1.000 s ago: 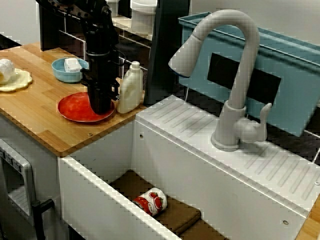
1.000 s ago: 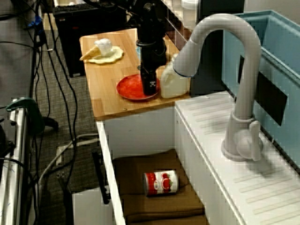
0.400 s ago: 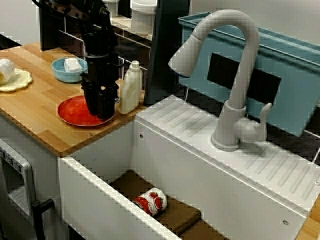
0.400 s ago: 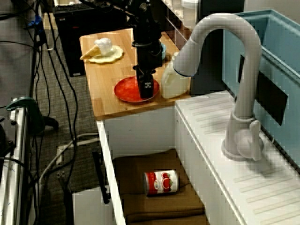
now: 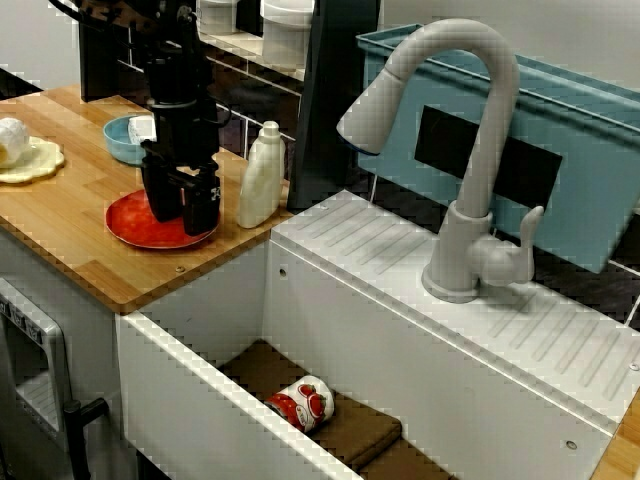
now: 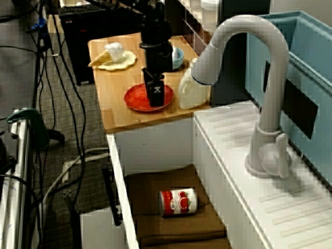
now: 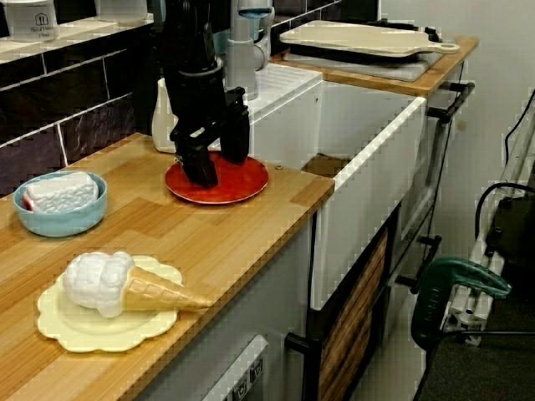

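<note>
A white sink (image 5: 200, 385) fills the near right of the front view, with a brown cloth (image 5: 365, 430) on its floor and a red-and-white can (image 5: 303, 403) lying on its side on the cloth. A tall faucet (image 5: 470, 150) stands on the ledge behind it, and a teal bin (image 5: 600, 150) sits farther back. To the left is the wooden surface (image 5: 60, 215).

The black arm comes down from the far left and its hand (image 5: 182, 220) stands upright over the red plate (image 5: 130, 222). The fingers (image 7: 201, 163) are spread apart with nothing between them. Their tips are at or just above the plate's face, and I cannot tell whether they touch.

The plate lies flat on the surface near the sink edge. It carries nothing, is not clamped and is not lifted. A white bottle (image 5: 260, 175) stands just right of it, apart from the hand. A blue bowl (image 5: 125, 140) holding a white block sits behind it. At the far left a cone (image 7: 125, 284) lies on a yellow dish
</note>
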Controlling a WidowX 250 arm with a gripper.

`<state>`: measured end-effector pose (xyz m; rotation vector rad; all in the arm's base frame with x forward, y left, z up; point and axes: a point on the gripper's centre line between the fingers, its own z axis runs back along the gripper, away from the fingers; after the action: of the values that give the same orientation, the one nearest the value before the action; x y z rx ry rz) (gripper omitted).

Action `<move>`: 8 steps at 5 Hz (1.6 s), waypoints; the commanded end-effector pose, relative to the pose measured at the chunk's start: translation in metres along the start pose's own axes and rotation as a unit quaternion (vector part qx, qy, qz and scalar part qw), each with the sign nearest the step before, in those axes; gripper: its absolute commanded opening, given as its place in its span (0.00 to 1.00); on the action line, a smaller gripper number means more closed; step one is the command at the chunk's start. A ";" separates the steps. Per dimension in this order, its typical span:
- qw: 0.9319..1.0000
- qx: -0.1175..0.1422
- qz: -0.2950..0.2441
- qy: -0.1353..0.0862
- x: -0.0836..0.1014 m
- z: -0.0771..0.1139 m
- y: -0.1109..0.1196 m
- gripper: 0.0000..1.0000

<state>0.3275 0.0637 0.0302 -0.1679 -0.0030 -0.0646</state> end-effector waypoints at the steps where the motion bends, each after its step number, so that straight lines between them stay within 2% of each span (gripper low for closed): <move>1: 0.999 0.014 -0.002 -0.046 -0.013 0.039 0.020 1.00; 3: 0.998 0.006 0.003 -0.055 -0.024 0.058 0.036 1.00; 5: 0.998 0.011 0.025 -0.056 -0.030 0.067 0.049 1.00; 8: 0.994 0.015 0.066 -0.087 -0.053 0.081 0.081 1.00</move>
<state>0.2842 0.1536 0.0716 -0.1844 -0.1020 0.0920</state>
